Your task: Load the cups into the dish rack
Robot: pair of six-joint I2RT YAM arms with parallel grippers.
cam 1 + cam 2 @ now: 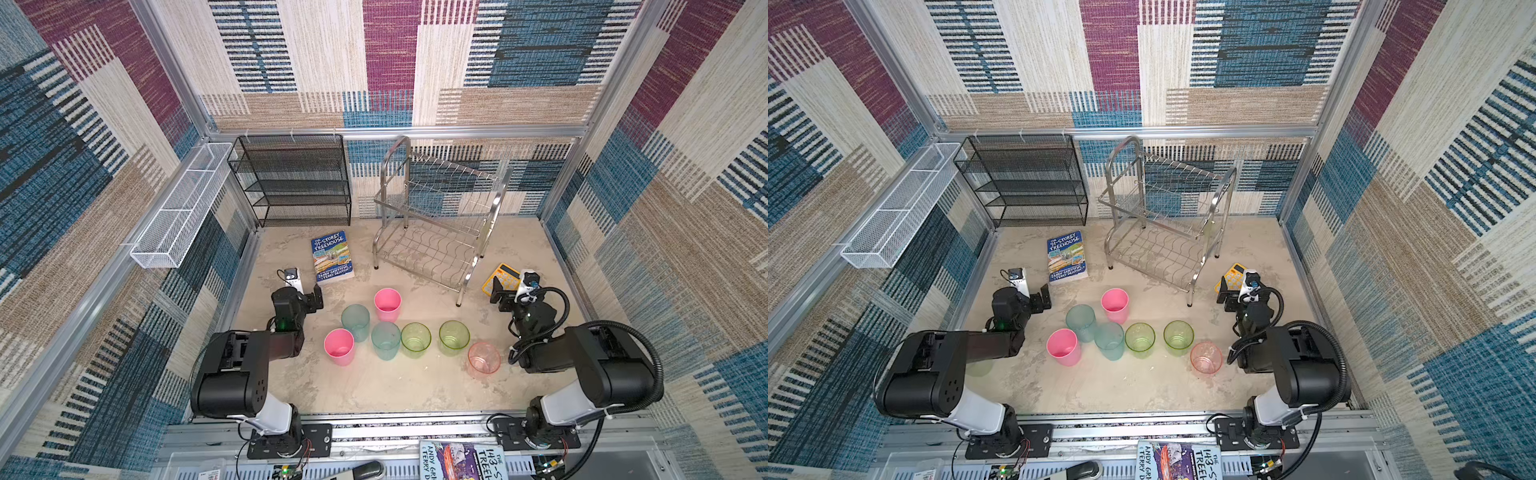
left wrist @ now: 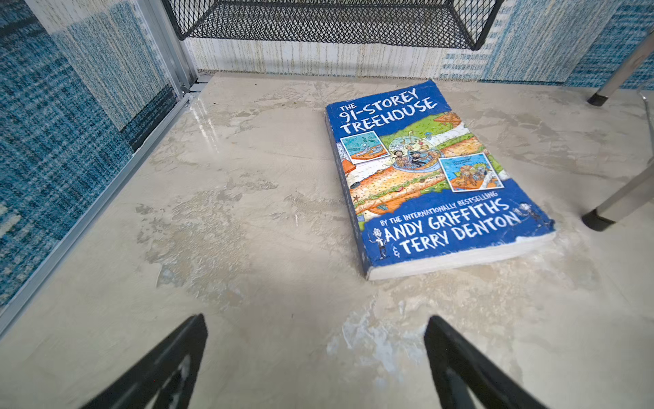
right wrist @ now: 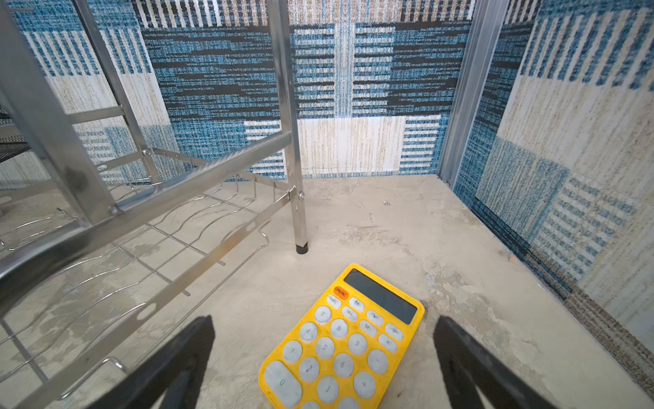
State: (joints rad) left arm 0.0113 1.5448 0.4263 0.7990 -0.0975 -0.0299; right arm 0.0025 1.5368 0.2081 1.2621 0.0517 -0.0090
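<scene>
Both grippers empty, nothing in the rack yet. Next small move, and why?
Probably swing the right gripper away from the yellow calculator and down to the yellow-green cup nearest it. The gripper is open and empty, the dish rack holds no cups, and that cup stands upright, clear of its neighbours, on the right arm's side.

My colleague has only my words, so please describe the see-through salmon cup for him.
Find the steel dish rack toward the back right. In front of it, the salmon cup is the rightmost tumbler, beside a yellow-green cup. It alone is both pinkish and see-through.
</scene>
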